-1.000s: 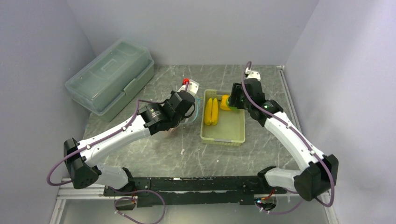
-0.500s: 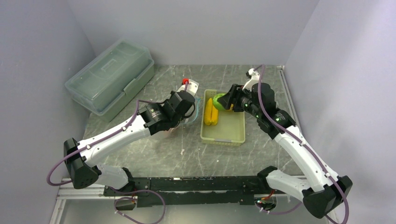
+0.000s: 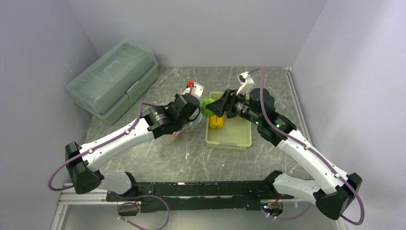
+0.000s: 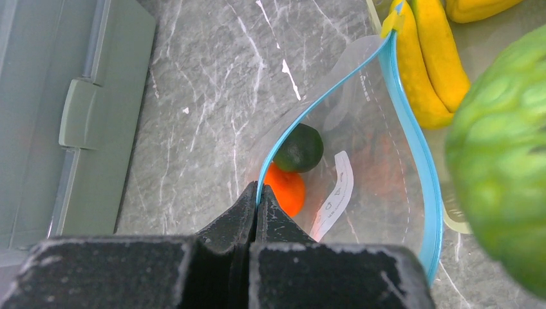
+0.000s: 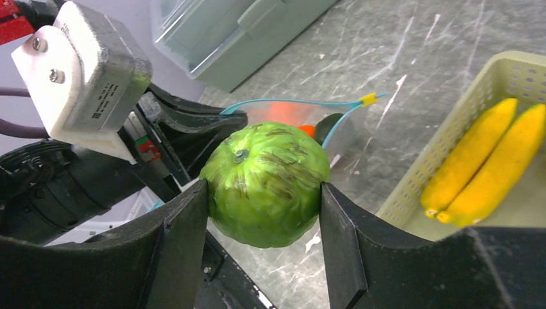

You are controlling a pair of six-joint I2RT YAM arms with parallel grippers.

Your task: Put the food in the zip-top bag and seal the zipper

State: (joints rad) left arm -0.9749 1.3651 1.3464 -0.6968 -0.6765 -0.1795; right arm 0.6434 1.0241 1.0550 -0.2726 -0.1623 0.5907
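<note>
My right gripper [image 5: 264, 193] is shut on the light green round food [image 5: 265, 183] and holds it in the air beside the bag's mouth; it also shows in the top view [image 3: 208, 106]. My left gripper [image 4: 257, 196] is shut on the teal-blue zipper [image 4: 283, 145] edge of the clear zip-top bag [image 4: 380, 167] and holds the mouth open. Inside the bag lie a round orange [image 4: 286, 190] and a dark green avocado [image 4: 301, 148]. Two yellow banana pieces [image 5: 483, 161] lie in the pale basket [image 3: 229, 134].
A large translucent lidded storage box [image 3: 112, 76] stands at the back left on the grey marbled table. The basket sits right of the bag. A further yellow piece [image 4: 476, 8] lies at the basket's far end. Grey walls close in the back and sides.
My right gripper has lifted the light green food out of the basket and carried it left, up to the bag's mouth. The left gripper has held still on the bag's edge.
</note>
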